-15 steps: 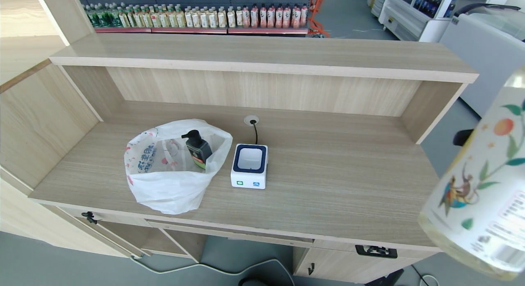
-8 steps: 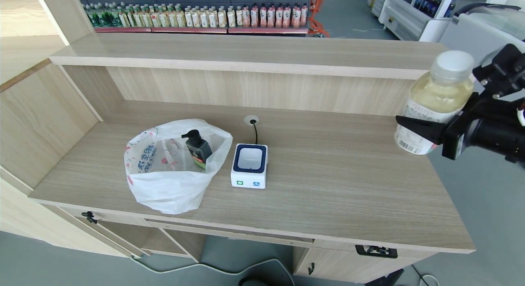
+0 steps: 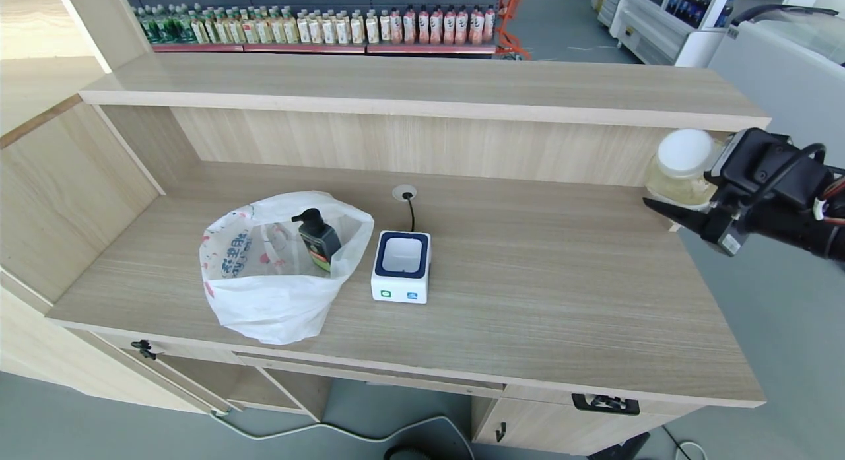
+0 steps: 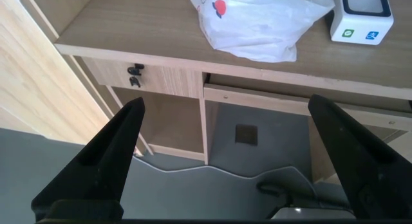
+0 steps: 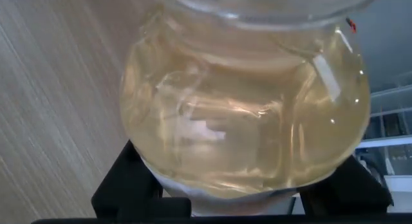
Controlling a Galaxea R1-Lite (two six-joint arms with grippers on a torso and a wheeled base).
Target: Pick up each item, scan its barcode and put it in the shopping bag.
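Head view: worktop [image 3: 528,315] across the middle, shopping bag [image 3: 264,301] centre-left, scanner [image 3: 401,267] just beside it. At the right edge, the right gripper [image 3: 675,197] is clamped on the drink bottle [image 3: 680,163]; the left gripper [image 4: 219,159] gapes. The round bottle may swivel in that grip and fail to scan.

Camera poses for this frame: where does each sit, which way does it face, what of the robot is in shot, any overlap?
Head: on the head, facing forward and down at counter, bag, scanner; right gripper holds bottle at the counter's right end.
Left wrist: in front of the counter, facing its front edge, bag and scanner; open left gripper shows.
Right wrist: close against the bottle clamped between its fingers, counter beyond.
Shared: head and left wrist see bag and scanner; head and right wrist see the bottle.
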